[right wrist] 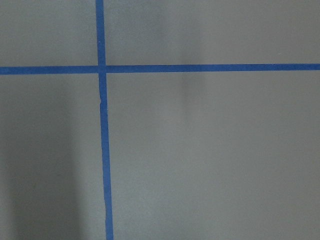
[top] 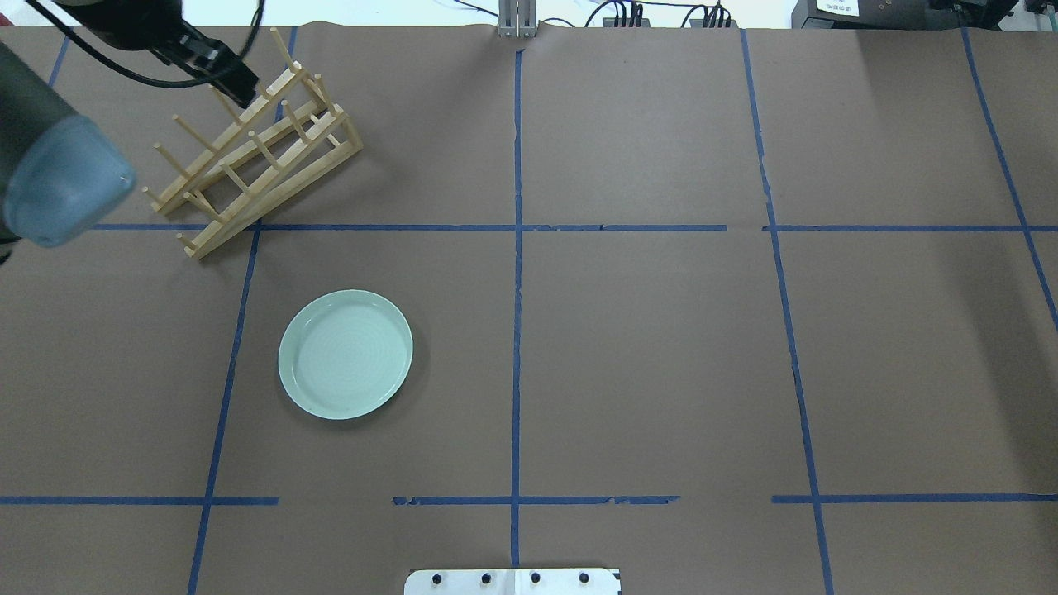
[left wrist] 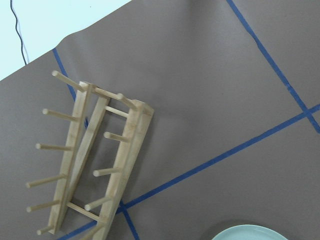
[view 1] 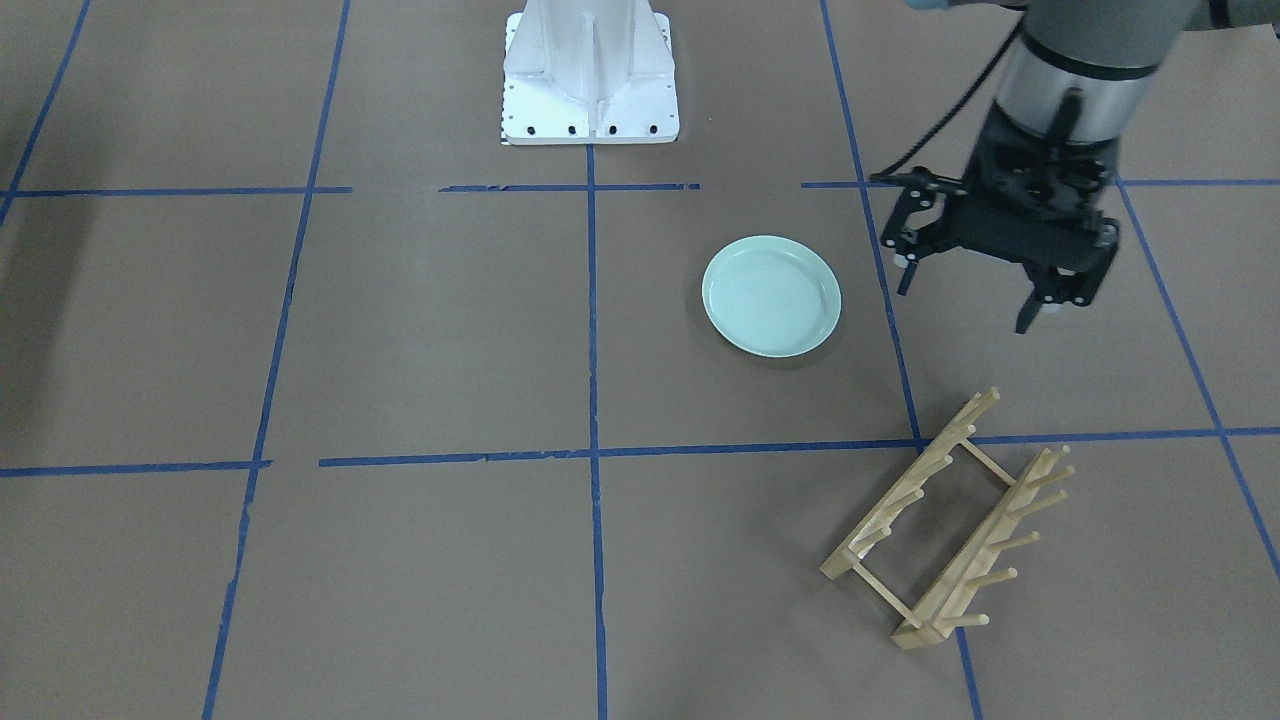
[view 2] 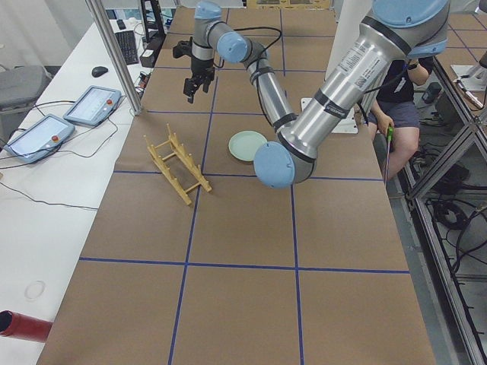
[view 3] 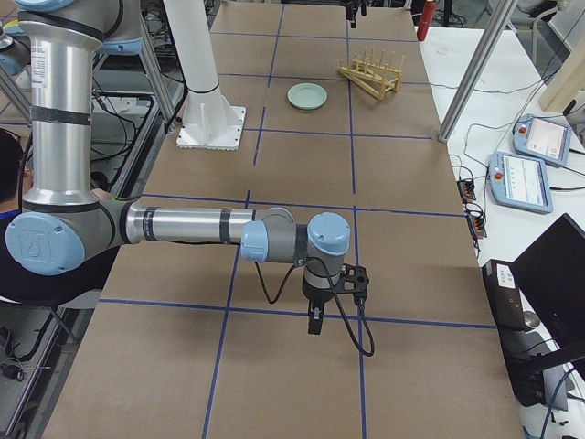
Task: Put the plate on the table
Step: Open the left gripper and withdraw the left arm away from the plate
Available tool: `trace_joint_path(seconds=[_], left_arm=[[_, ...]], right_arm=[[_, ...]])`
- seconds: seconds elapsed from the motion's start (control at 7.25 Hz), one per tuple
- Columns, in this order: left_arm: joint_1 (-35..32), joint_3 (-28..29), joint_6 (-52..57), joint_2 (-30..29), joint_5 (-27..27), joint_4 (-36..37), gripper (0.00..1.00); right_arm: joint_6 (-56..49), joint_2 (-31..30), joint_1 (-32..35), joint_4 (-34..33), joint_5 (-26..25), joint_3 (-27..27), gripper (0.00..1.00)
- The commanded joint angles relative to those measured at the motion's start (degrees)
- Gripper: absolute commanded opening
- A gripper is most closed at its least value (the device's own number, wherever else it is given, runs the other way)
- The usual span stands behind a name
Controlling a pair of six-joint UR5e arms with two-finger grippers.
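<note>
The pale mint-green plate (view 1: 771,296) lies flat and upright on the brown table (view 1: 420,330), beside a blue tape line. It also shows in the overhead view (top: 345,354) and at the bottom edge of the left wrist view (left wrist: 250,234). My left gripper (view 1: 965,300) hangs above the table between the plate and the wooden rack (view 1: 950,520), open and empty, apart from both. My right gripper (view 3: 315,326) shows only in the exterior right view, far from the plate, low over bare table. It is open.
The wooden peg rack (top: 256,165) stands upright on the table's far left, with no plate in it. The white robot base (view 1: 590,80) stands at the near middle. An operator sits at the table's side (view 2: 407,99).
</note>
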Motion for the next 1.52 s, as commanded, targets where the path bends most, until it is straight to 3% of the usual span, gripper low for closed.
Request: trace_joint_path(seconds=[0.0, 0.14, 0.28, 0.69, 0.83, 1.38], left_arm=[[-6.57, 2.47, 2.12, 9.36, -9.00, -7.31, 1.00], [-11.90, 7.81, 8.13, 11.30, -13.82, -8.45, 1.00], [-15.18, 8.47, 12.54, 16.71, -16.13, -8.98, 1.00], [-24.07, 17.06, 23.79, 25.88, -17.04, -11.63, 1.00], [-25.56, 18.13, 24.53, 30.00, -16.95, -11.71, 1.00], [-28.04, 18.05, 24.36, 32.41, -16.51, -11.54, 1.00]], right_arm=[[-0.06, 0.00, 0.00, 0.00, 0.00, 0.00, 1.00], [-0.06, 0.00, 0.00, 0.00, 0.00, 0.00, 1.00], [-0.06, 0.00, 0.00, 0.00, 0.00, 0.00, 1.00], [-0.06, 0.00, 0.00, 0.00, 0.00, 0.00, 1.00], [-0.06, 0.00, 0.00, 0.00, 0.00, 0.00, 1.00], [0.03, 0.00, 0.00, 0.00, 0.09, 0.00, 1.00]])
